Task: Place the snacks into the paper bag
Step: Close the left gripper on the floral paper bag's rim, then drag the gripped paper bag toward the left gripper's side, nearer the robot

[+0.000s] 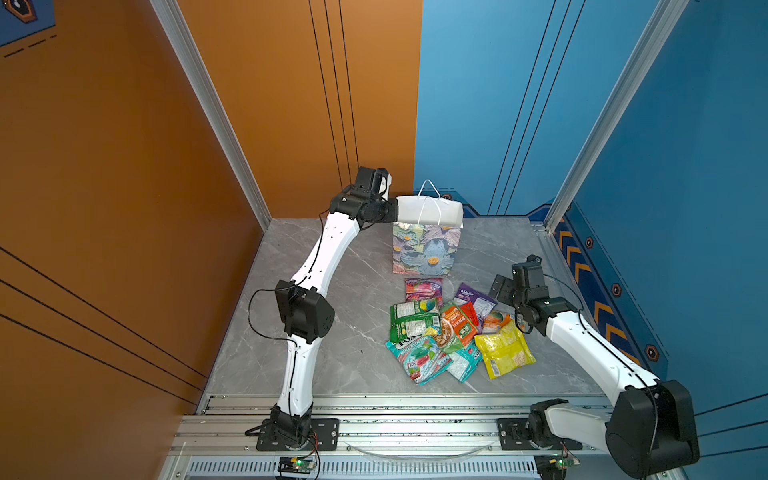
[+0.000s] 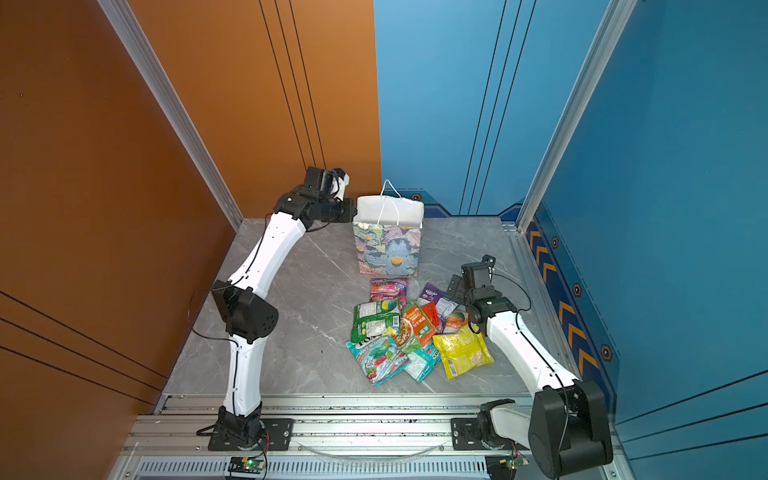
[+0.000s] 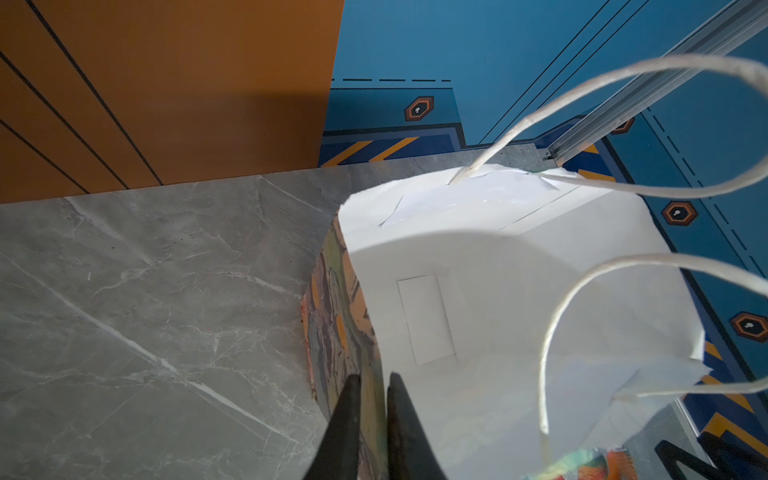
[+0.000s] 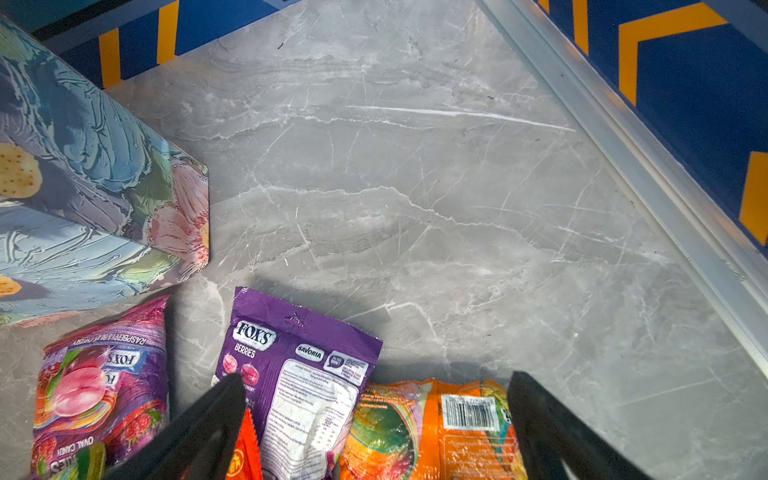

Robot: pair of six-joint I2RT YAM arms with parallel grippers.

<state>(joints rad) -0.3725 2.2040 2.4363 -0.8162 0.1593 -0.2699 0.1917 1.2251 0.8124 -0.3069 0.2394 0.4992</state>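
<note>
One bag [image 3: 519, 299] edge in L gripper [image 3: 374, 378].

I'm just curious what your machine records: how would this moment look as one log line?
left gripper: shut on bag rim | right gripper: open above snacks | snacks: piled on table | bag: upright

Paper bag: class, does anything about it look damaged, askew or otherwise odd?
Yes. In the left wrist view the paper bag shows loose, torn-looking white flaps on its inner rim where both cord handles attach. The left claw pinches its side wall at the top edge. Otherwise it stands upright.
</note>
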